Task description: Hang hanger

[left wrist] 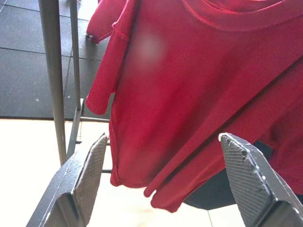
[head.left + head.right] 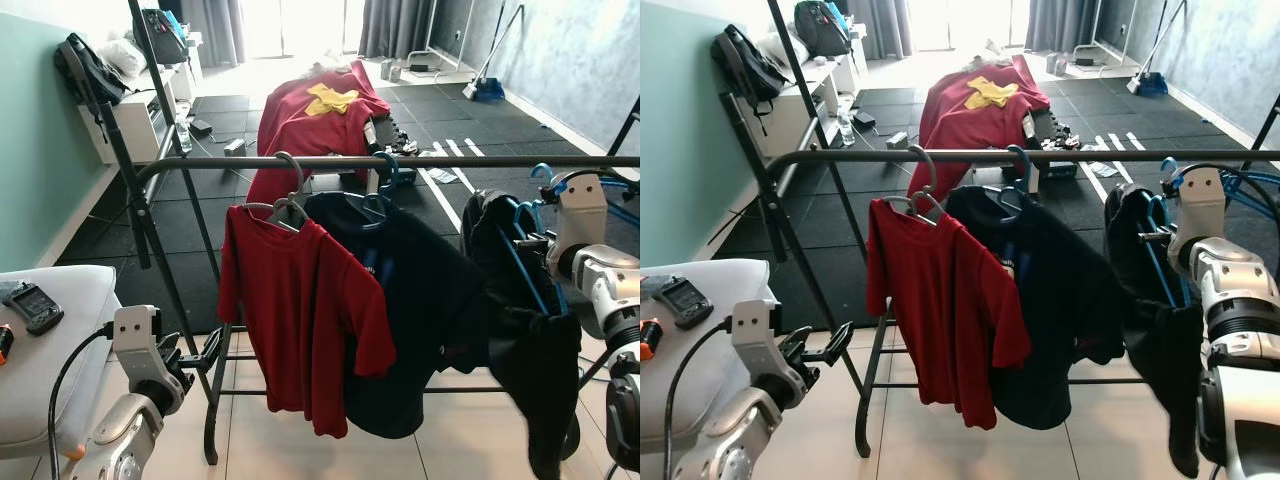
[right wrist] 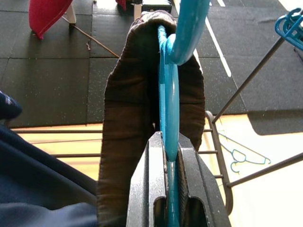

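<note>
Right gripper (image 3: 171, 156) pinches the stiff blue hanger (image 3: 169, 104), dark garment (image 2: 525, 330) flopping at four o'clock; left gripper (image 1: 161, 184) gapes idle.

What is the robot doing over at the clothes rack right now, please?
The right gripper is shut on a blue hanger carrying a dark garment, held beside the rack's rail, its hook not yet over it. A red shirt and a navy shirt already hang there. The left gripper is open, near the red shirt.
</note>
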### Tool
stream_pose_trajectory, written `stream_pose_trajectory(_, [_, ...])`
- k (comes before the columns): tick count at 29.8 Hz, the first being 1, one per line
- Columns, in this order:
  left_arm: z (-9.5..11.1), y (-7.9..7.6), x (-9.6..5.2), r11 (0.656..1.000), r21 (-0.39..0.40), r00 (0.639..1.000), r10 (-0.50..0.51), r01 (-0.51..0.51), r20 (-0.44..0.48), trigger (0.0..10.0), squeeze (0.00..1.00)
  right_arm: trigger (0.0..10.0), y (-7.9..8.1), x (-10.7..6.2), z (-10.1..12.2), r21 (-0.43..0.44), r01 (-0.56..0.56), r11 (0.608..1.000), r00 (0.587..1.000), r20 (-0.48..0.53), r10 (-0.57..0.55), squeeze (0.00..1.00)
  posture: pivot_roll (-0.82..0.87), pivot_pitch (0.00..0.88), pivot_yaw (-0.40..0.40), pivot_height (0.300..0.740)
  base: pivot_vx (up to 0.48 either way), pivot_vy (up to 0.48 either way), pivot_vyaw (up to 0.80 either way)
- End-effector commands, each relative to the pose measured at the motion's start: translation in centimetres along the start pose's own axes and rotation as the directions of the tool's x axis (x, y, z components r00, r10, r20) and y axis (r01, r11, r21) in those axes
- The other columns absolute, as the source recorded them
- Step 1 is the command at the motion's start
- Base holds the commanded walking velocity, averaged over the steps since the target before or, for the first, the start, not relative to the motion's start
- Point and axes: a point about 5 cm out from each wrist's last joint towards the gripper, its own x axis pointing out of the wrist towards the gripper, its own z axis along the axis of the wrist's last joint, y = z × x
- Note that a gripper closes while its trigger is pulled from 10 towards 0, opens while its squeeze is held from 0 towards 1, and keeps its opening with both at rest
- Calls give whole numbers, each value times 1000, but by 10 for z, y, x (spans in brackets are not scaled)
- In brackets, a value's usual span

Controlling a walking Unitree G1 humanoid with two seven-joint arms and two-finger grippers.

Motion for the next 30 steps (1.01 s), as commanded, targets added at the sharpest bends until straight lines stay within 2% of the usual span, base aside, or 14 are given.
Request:
stream_pose_trajectory(1, [2,0,0,1000,-23,1000,11,-10,7,10000,0,10000,2,0,18,-21,-10,1000,997,76,12,0,-104,53,11,740,0,0,0])
stream_pose_trajectory(5, [10,0,-2,1000,-20,999,1,0,43,10000,0,10000,8,-2,39,-30,-56,998,982,178,60,0,-94,66,15,740,0,0,0])
stream_pose_trajectory(7, [10,0,-2,1000,-20,999,1,0,43,10000,0,10000,8,-2,39,-30,-56,998,982,178,60,0,-94,66,15,740,0,0,0])
stream_pose_trajectory(10, [11,0,-4,1000,-16,999,0,1,44,10000,0,10000,10,-3,51,-31,-65,997,975,213,70,0,-91,74,17,740,0,0,0])
stream_pose_trajectory(14, [10,0,-6,1000,-8,999,3,-2,34,10000,0,10000,9,-1,49,-36,-41,999,981,189,47,0,-85,82,20,740,0,0,0])
stream_pose_trajectory(15, [10,2,-9,1000,2,1000,11,-11,26,10000,0,10000,4,0,40,-42,4,999,992,126,2,0,-74,91,25,740,0,0,0])
stream_pose_trajectory(17, [10,2,-9,1000,2,1000,11,-11,26,10000,0,10000,4,0,40,-42,4,999,992,126,2,0,-74,91,25,740,0,0,0])
stream_pose_trajectory(19, [11,4,-11,999,13,999,32,-32,12,10000,0,10000,-3,1,28,-54,54,997,997,55,-51,0,-59,99,30,740,0,0,0])
stream_pose_trajectory(27, [12,7,-12,998,25,999,53,-53,-2,10000,0,10000,-7,1,22,-46,82,996,996,23,-81,0,-49,105,38,740,0,0,0])
stream_pose_trajectory(30, [19,9,-11,996,37,997,79,-79,2,10000,0,10000,-9,1,19,-29,91,995,996,23,-91,0,-40,108,46,740,0,0,0])
